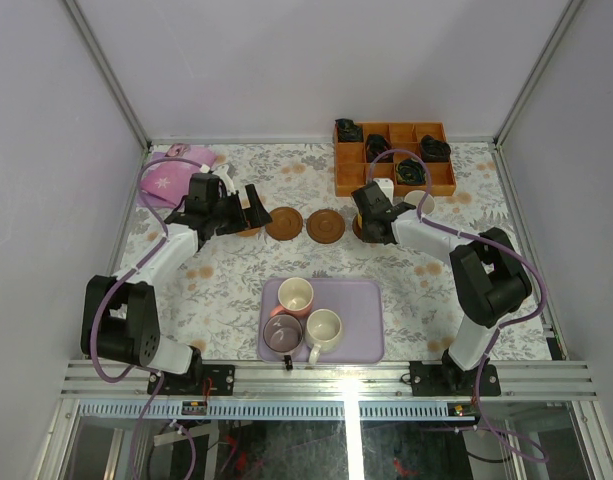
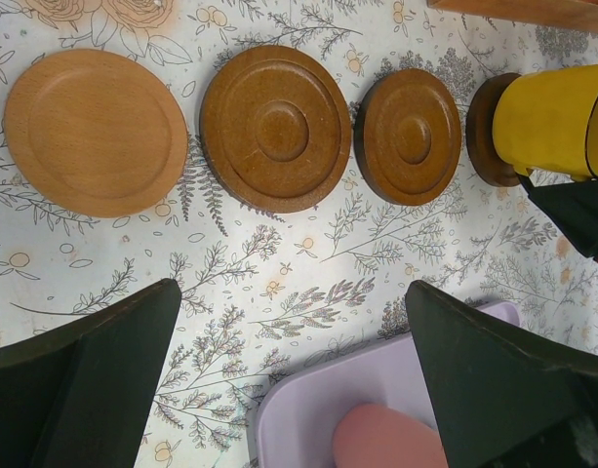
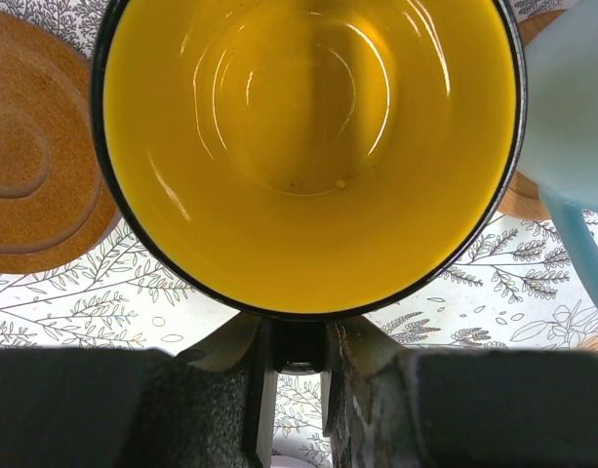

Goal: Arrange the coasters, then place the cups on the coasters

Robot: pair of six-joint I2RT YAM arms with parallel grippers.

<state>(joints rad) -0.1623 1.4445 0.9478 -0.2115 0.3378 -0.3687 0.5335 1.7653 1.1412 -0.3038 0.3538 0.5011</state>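
Three bare coasters lie in a row on the flowered cloth: a pale one (image 2: 96,132), a darker one (image 2: 276,127) (image 1: 284,223) and a smaller-looking one (image 2: 413,135) (image 1: 326,226). A further coaster (image 2: 486,127) sits under the yellow cup (image 2: 557,122) (image 3: 308,146). My right gripper (image 3: 299,346) (image 1: 371,215) is shut on that cup's handle. Whether the cup rests on the coaster or hangs just above it, I cannot tell. A light blue cup (image 3: 572,107) (image 1: 418,200) stands right beside it. My left gripper (image 2: 289,370) (image 1: 254,213) hangs open over the cloth, near the pale coaster.
The lavender tray (image 1: 351,300) (image 2: 308,414) near the front edge holds a pink cup (image 1: 295,296) (image 2: 386,439), a purple cup (image 1: 283,332) and a white cup (image 1: 323,330). An orange-brown compartmented box (image 1: 394,158) stands at the back right. A pink cloth item (image 1: 171,180) lies at the back left.
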